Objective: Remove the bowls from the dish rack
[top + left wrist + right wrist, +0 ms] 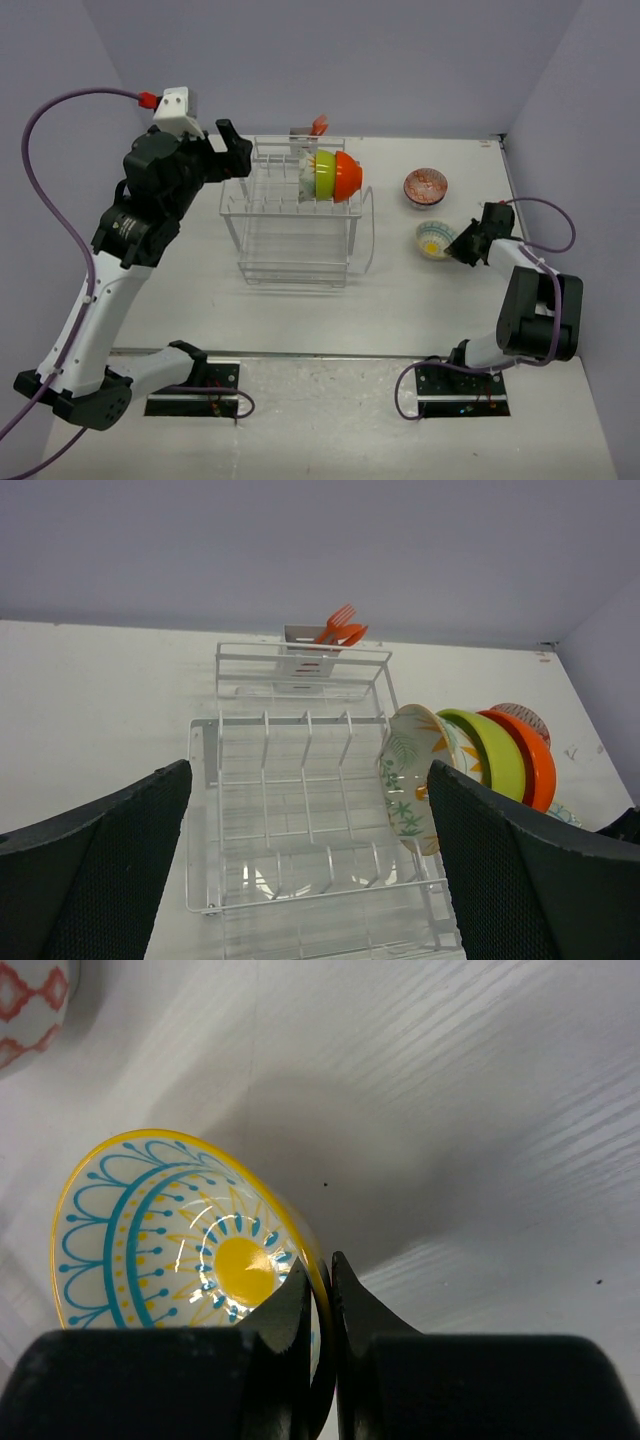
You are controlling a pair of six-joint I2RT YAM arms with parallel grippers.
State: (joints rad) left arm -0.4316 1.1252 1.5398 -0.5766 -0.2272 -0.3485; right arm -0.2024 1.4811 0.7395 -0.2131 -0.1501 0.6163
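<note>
Three bowls are in the dish rack (295, 215). They stand on edge in the top-tier prongs at its right end, nested rim to rim. We see a pale floral bowl (410, 780) with green leaf print and orange marks, then a plain lime green bowl (495, 750), then a plain bright orange bowl (530, 755) outermost. From the top camera the orange one overhangs the rack's right edge.

Two more bowls are out on the white table (400, 290), well right of the rack. The red-zigzag bowl (425, 187) sits upright toward the far side. The blue-patterned bowl (180, 1240) is just in front of it, tilted. It has a yellow rim, a white inside with blue arcs and dots, and a yellow centre disc.

The right gripper (320, 1270) is pinched on the rim of the blue-patterned bowl, one finger inside the wall and one outside. We can't tell whether the bowl's base is on the table or just off it.

The rack is white wire with two tiers, and the other slots in its top tier are bare. A cutlery holder on its far side holds an orange fork (340, 630).

The left gripper (235, 145) hangs above the rack's left end with its fingers (120, 860) spread wide and nothing between them. Its wrist camera looks down through the gap onto the top tier.
</note>
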